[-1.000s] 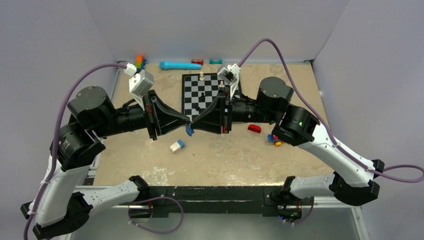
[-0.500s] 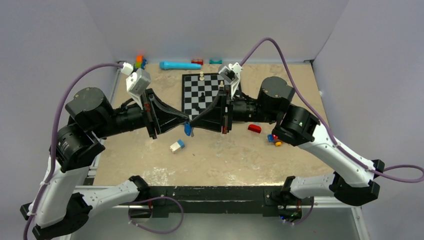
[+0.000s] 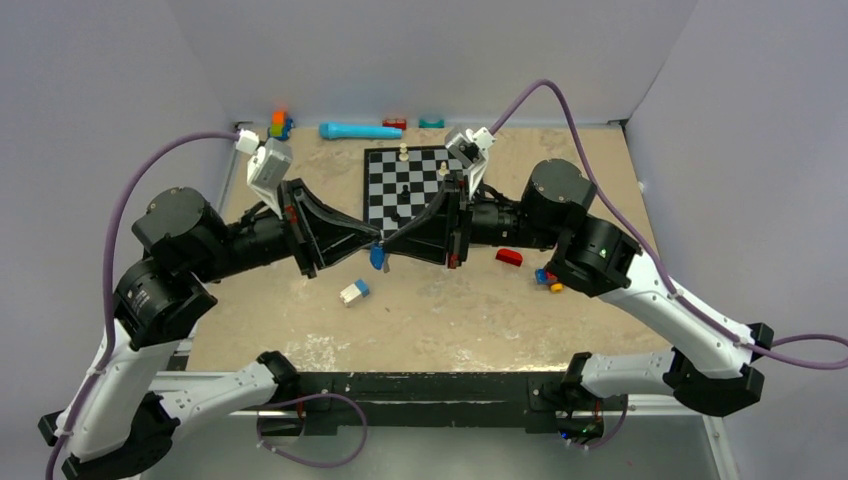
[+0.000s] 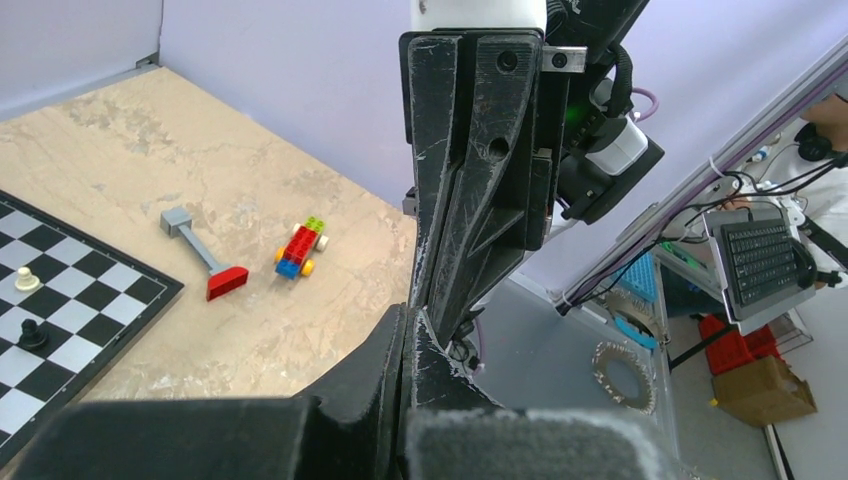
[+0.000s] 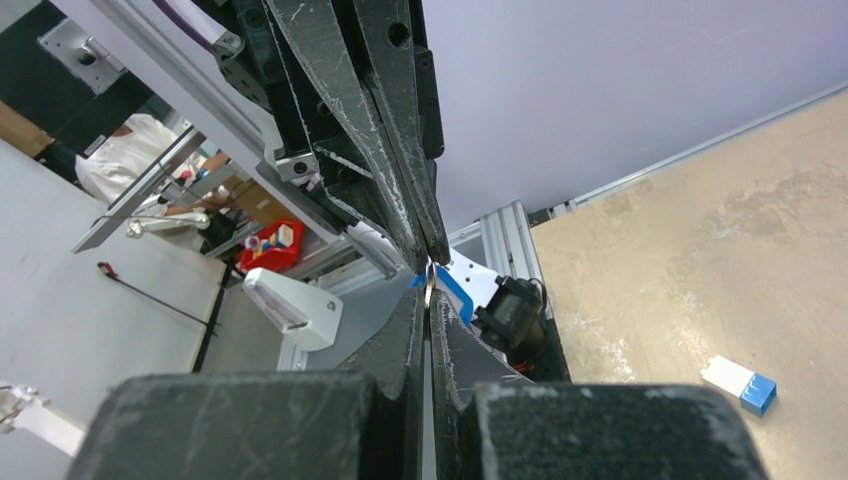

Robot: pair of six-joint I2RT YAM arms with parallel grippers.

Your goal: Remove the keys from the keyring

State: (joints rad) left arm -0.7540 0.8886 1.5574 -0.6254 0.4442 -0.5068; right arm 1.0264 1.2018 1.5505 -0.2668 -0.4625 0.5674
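My left gripper (image 3: 371, 242) and right gripper (image 3: 389, 243) meet tip to tip in the air above the table's middle, both shut. A tiny key with a bright blue oval head (image 3: 377, 258) hangs just under the meeting tips. In the right wrist view a thin metal keyring (image 5: 429, 289) is pinched at the tip of my right gripper (image 5: 430, 300), with the blue key head (image 5: 453, 294) behind it. The left fingers (image 5: 395, 150) come down onto the same ring. In the left wrist view my left gripper (image 4: 409, 318) is shut and the key is hidden.
A chessboard (image 3: 384, 186) with a few pieces lies behind the grippers. A blue-and-white block (image 3: 353, 291) lies below them. A red piece (image 3: 509, 257) and a small brick car (image 3: 547, 278) lie to the right. A blue cylinder (image 3: 360, 131) and small toys line the back wall.
Both arms have shifted slightly: the left wrist rolled further left, the right arm's elbow moved right. The joined tips and hanging key stay almost in place, the key a touch higher.
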